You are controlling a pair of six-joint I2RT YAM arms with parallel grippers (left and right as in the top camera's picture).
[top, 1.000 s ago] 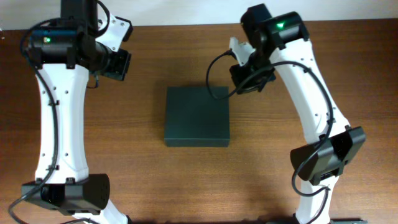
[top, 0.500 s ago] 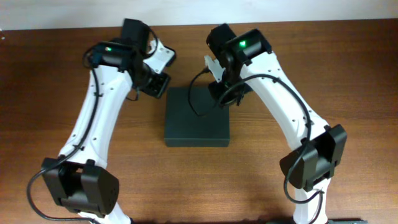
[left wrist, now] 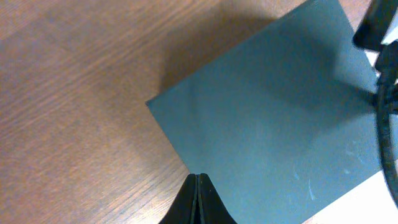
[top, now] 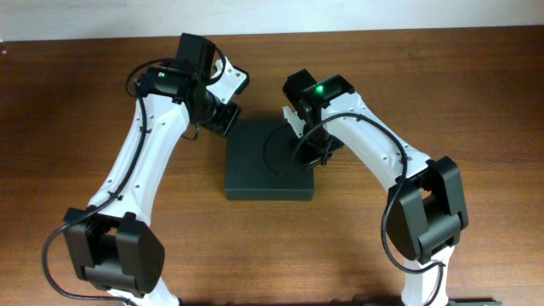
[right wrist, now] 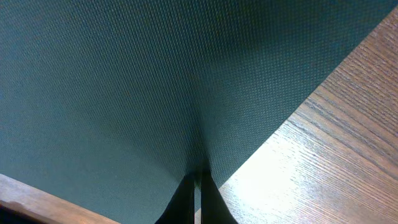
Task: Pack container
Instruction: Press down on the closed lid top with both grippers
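Note:
The container (top: pixel 259 166) is a dark green flat box lying closed in the middle of the wooden table. My left gripper (top: pixel 227 127) is shut and hovers at its far left corner. In the left wrist view the joined fingertips (left wrist: pixel 197 177) sit over the container's (left wrist: pixel 267 112) edge with nothing between them. My right gripper (top: pixel 311 160) is at the box's right edge. In the right wrist view its fingers (right wrist: pixel 198 179) stand shut, tips against the green surface (right wrist: pixel 124 87) just beside the edge. I cannot tell whether they pinch the lid.
The right arm's black cable (top: pixel 274 144) loops over the lid, and also shows at the right of the left wrist view (left wrist: pixel 384 124). Both arm bases (top: pixel 115 255) stand at the table's front. A pale wall strip (top: pixel 272 13) runs along the back edge.
Both arms have swung inward from the table's outer back areas to the container. The left gripper now sits at its far left corner, the right at its right edge. The box has not moved.

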